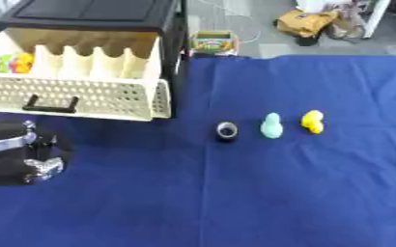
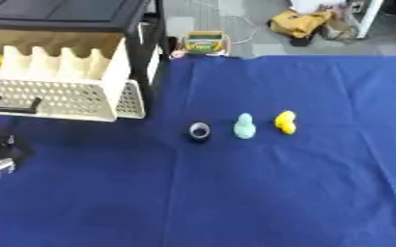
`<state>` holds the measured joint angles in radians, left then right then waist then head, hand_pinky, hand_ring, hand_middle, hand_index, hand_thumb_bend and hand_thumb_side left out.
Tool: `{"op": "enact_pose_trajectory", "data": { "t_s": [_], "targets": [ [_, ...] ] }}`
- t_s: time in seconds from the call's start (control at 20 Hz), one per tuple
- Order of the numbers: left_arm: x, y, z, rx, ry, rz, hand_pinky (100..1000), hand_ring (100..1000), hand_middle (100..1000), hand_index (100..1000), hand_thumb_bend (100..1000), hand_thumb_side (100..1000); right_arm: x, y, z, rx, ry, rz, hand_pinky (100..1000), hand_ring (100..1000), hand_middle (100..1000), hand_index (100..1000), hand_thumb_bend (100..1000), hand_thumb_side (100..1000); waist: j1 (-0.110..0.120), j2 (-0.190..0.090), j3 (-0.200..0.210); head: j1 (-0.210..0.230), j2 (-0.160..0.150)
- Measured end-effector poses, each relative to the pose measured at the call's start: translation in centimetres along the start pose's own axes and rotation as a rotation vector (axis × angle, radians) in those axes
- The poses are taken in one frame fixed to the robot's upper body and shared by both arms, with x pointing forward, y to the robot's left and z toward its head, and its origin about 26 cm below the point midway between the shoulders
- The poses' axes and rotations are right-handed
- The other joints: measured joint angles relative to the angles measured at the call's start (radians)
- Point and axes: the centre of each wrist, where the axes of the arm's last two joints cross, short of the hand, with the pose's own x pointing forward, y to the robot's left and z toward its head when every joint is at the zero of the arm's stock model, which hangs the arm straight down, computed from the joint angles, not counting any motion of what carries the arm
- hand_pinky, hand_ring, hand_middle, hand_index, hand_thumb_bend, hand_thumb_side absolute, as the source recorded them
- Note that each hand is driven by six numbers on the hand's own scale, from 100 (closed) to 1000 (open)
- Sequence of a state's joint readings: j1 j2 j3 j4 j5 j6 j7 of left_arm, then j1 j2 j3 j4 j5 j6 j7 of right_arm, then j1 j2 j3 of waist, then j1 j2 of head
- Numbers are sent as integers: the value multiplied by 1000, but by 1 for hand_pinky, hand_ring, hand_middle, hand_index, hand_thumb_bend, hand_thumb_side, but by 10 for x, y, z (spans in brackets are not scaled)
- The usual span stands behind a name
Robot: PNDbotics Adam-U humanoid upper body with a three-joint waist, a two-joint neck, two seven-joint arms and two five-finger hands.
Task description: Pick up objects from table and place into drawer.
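Three objects on cloth [image 1: 319, 193]: black ring [image 1: 227, 130]; mint toy [image 1: 272, 126]; yellow toy [image 1: 312, 121]; drawer [image 1: 75, 99] open; left hand [image 1: 20, 154] posture unclear.

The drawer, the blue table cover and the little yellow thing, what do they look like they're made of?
The drawer looks like cream moulded plastic: its front is a grid of small holes, with a black handle. The table cover looks like matte woven cloth, with a crease running down it. The yellow thing looks smooth and rounded, perhaps soft plastic or rubber; I can't say which.
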<state>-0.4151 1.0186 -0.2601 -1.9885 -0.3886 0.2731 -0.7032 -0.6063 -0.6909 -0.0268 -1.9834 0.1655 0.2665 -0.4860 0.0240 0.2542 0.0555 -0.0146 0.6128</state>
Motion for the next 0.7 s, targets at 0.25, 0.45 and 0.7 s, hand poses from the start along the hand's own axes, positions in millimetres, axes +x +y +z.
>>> {"op": "enact_pose_trajectory", "data": {
  "t_s": [0.25,0.45,0.7],
  "targets": [
    [0,13,5,33,32,-52,410,397,377,760,100,1000,-2,-1,2,1,13,7,681,708,645,771,325,885,2,3,0,2,-3],
    [1,18,6,60,45,-69,420,417,398,762,100,1000,-4,-2,2,0,21,11,680,707,642,768,326,881,5,4,0,4,-8],
    [4,22,5,79,56,-54,435,442,428,772,100,1000,-4,-2,3,-1,25,12,679,706,639,767,328,881,5,5,-4,5,-9]
  ]
}}
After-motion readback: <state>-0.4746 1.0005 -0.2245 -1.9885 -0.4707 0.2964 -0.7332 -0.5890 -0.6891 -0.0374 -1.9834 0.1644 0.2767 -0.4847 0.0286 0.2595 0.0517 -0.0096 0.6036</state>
